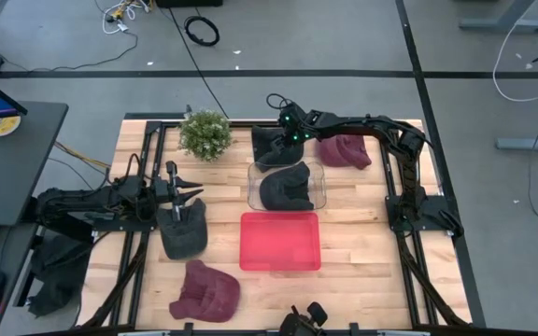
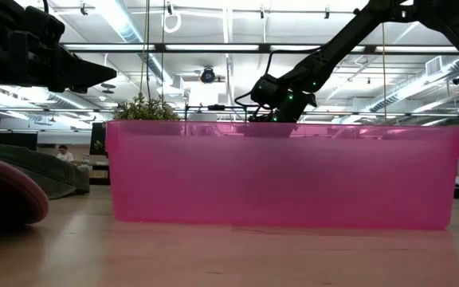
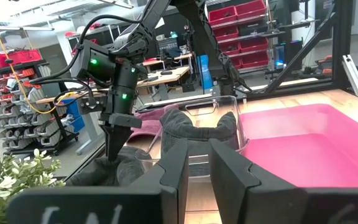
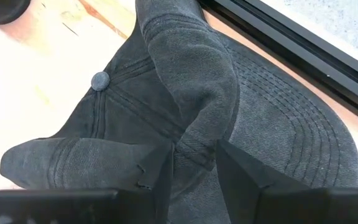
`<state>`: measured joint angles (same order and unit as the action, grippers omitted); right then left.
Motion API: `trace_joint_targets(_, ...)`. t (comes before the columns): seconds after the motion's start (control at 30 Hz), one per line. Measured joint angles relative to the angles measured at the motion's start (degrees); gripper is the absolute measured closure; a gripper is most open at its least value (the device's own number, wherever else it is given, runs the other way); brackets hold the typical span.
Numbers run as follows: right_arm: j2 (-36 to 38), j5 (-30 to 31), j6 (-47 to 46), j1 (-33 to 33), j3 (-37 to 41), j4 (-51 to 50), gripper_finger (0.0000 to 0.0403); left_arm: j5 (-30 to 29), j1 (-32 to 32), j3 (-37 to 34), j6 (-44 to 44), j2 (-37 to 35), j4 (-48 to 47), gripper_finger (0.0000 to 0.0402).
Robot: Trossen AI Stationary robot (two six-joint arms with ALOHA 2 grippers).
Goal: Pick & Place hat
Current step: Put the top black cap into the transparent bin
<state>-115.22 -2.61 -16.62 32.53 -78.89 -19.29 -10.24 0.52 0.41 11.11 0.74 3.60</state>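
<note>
Occlusions and cut-offs
Pink bin (image 2: 284,175) hid the clear bin and caps behind it in low view; maroon cap (image 2: 6,191) was cropped at the edge.

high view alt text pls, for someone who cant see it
Seen from above, the right gripper is open just over a dark grey cap at the table's far edge, beside a clear bin holding another grey cap. The left gripper hovers over a third grey cap, near an empty pink bin.
</note>
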Motion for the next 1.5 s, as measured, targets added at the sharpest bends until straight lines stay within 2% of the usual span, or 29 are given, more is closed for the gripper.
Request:
trace_joint_targets(0.13, -0.58, -0.05, 0.17, -0.07, 0.0, 0.55, 0.028, -0.02, -0.01, -0.01, 0.0, -0.01, 0.0, 0.0335)
trace_joint_targets(0.23, -2.49, -2.31, 0.4, -0.08, -0.06, 2.17, 0.028, 0.0, -0.01, 0.01, 0.0, -0.01, 0.0, 0.0335)
trace_joint_targets(0.37, -4.28, -1.76, 2.24, -0.09, -5.03, -4.9, 0.028, 0.0, 0.01, 0.0, -0.01, 0.0, 0.01, 0.0335)
trace_joint_targets(0.5, -4.48, -1.33, 3.23, -0.13, -5.84, -5.26, 0.0285, 0.0, 0.01, 0.0, -0.01, 0.0, -0.01, 0.0335)
trace_joint_targets(0.6, -4.46, -1.29, 5.03, -0.13, -5.84, -5.33, 0.0315, 0.0, -0.01, 0.01, 0.0, -0.01, 0.0, 0.0335)
trace_joint_targets(0.73, -4.46, -1.32, 8.1, -0.12, -5.84, -5.51, 0.0387, 0.0, 0.01, 0.01, -0.02, 0.0, -0.01, 0.0335)
trace_joint_targets(0.87, -3.8, -1.31, 8.72, -0.13, -5.84, -5.59, 0.0391, 0.0, -0.01, 0.01, -0.02, 0.01, -0.02, 0.0335)
trace_joint_targets(1.17, 3.01, 1.54, 8.95, -0.88, -5.84, -5.89, 0.04, 0.0, 0.01, 0.0, -0.02, 0.0, 0.02, 0.0335)
trace_joint_targets(1.5, 11.52, 11.63, 8.14, -7.25, -5.84, -8.92, 0.0402, 0.0, 0.01, 0.01, -0.02, 0.01, 0.01, 0.0335)
